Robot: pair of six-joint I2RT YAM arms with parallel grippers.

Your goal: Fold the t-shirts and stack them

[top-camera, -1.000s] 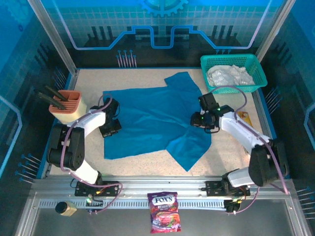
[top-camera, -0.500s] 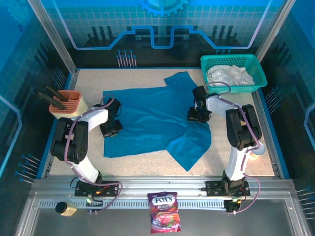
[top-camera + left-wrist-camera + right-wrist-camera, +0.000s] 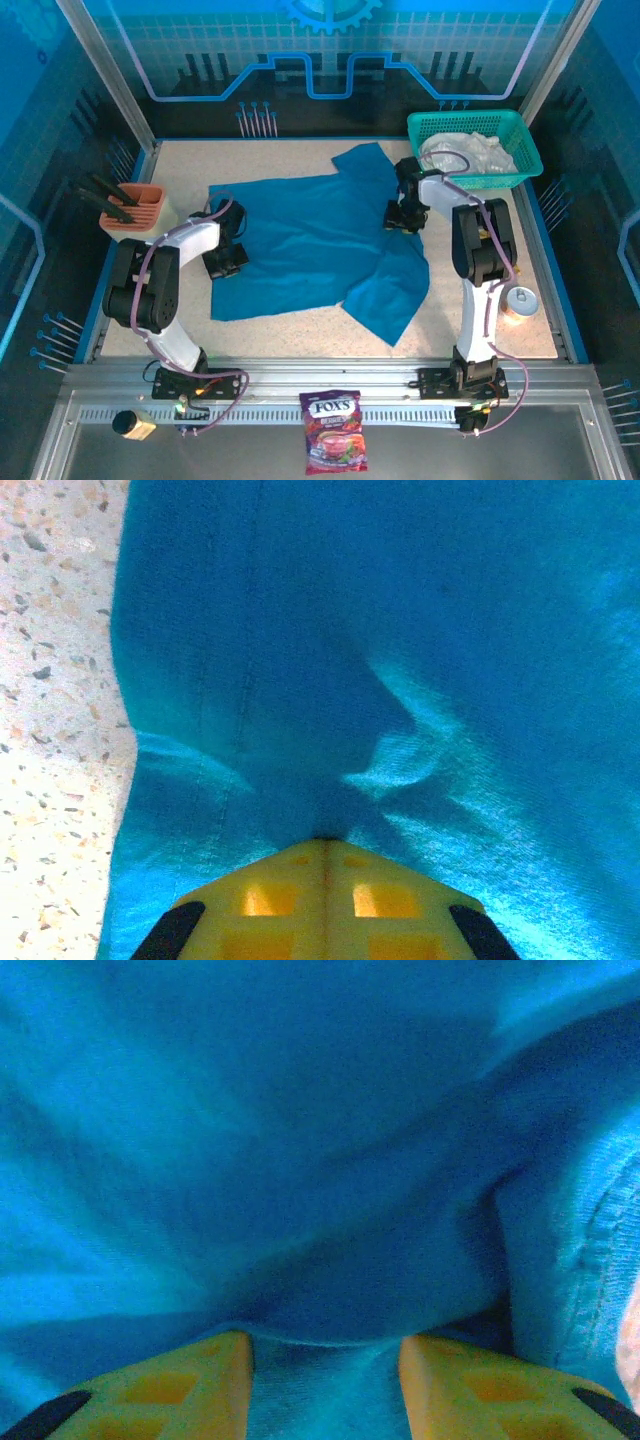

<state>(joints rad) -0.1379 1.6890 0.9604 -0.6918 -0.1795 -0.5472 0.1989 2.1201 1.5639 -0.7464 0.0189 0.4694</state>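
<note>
Inside blue-walled cell (image 3: 330, 40), on speckled table (image 3: 290, 335): teal t-shirt (image 3: 310, 245) spread out. Pinched at left edge by left gripper (image 3: 325, 845), fingers closed on cloth. Right gripper (image 3: 325, 1345) half open over far-right cloth. Clear plastic bags (image 3: 465, 153) in basket (image 3: 520, 135).

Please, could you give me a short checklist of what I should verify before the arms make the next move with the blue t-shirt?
1. Left pincer closed on the left edge of the teal-blue t-shirt: ok.
2. Right pincer holding the shirt: not yet; its fingers stand apart with cloth between them.
3. Shirt flat on the table: not ok; its right part is folded over and rumpled.
4. Clear plastic bags out of the way, in the basket: ok.
</note>
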